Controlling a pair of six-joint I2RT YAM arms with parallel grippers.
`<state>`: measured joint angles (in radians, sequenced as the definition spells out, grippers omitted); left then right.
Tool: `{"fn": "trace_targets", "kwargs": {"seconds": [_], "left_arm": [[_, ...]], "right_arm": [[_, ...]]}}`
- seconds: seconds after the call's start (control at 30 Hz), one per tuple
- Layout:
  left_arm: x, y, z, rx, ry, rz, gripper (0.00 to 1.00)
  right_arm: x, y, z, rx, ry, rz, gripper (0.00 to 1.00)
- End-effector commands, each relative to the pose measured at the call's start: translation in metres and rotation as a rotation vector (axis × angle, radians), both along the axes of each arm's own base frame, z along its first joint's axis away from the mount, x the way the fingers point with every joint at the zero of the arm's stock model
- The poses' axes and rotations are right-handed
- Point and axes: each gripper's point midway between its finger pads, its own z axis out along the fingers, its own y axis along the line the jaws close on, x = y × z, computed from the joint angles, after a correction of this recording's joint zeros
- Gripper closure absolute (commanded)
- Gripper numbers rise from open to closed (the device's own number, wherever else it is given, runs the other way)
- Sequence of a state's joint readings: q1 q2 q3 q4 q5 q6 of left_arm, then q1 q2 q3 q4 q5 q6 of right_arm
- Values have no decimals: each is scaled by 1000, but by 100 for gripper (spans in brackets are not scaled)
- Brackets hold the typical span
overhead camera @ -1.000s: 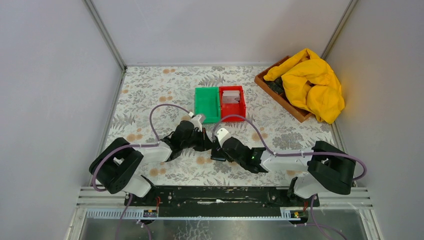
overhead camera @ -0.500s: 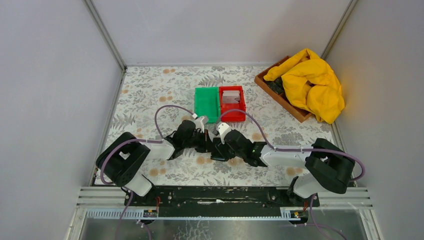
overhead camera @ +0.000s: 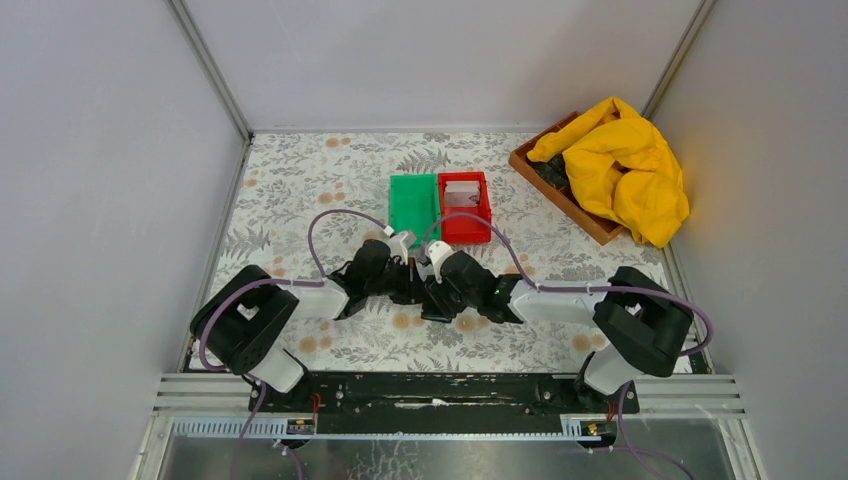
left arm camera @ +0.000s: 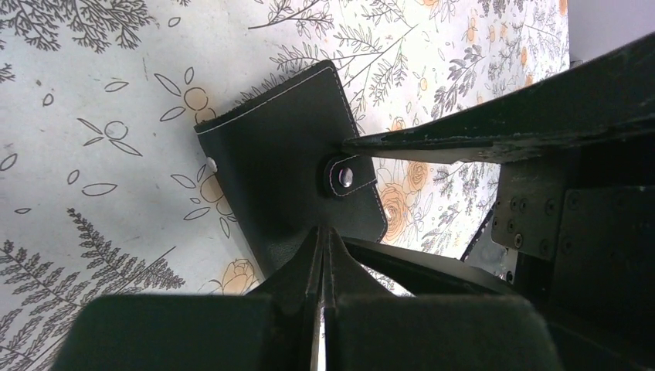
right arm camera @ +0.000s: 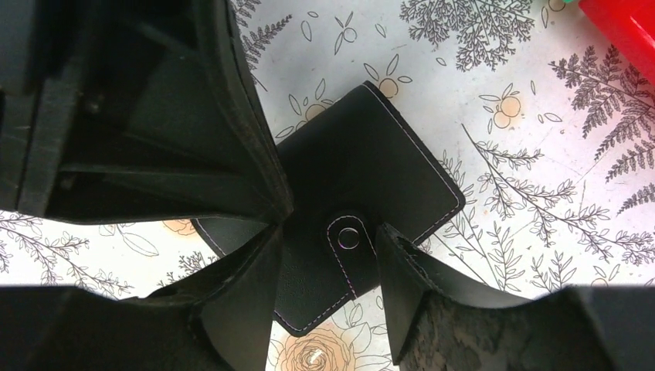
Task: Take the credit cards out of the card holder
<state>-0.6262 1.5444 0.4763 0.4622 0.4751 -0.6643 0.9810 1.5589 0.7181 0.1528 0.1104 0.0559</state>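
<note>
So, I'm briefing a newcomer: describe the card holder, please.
On the floral table cover, in front of the green plastic bin and red plastic bin, between the left gripper and right gripper, lies a closed black stitched folder. Only it has a silver snap tab.

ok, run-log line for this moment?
card holder: closed, snap tab fastened, on table | left tool: shut, tip at holder edge | right tool: open, astride the tab
</note>
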Motion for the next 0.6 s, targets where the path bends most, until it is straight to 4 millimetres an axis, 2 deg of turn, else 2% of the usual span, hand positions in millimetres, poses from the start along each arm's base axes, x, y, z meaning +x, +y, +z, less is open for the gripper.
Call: {"fn": "trace_targets", "kwargs": {"seconds": [0.0, 0.13, 0.27, 0.37, 0.57], "left_arm": [[10, -5, 15, -36, -50, -3, 100], [11, -5, 14, -32, -50, -1, 100], [11, -4, 13, -30, -48, -1, 100], [11, -4, 13, -29, -48, -2, 100], [11, -5, 13, -31, -46, -6, 100]], "right_arm": [[7, 0, 0, 1, 44, -39, 45], [13, -7, -4, -5, 61, -75, 46], [12, -11, -12, -27, 96, -84, 54], [13, -15, -17, -41, 118, -104, 65], [16, -20, -18, -28, 141, -136, 97]]}}
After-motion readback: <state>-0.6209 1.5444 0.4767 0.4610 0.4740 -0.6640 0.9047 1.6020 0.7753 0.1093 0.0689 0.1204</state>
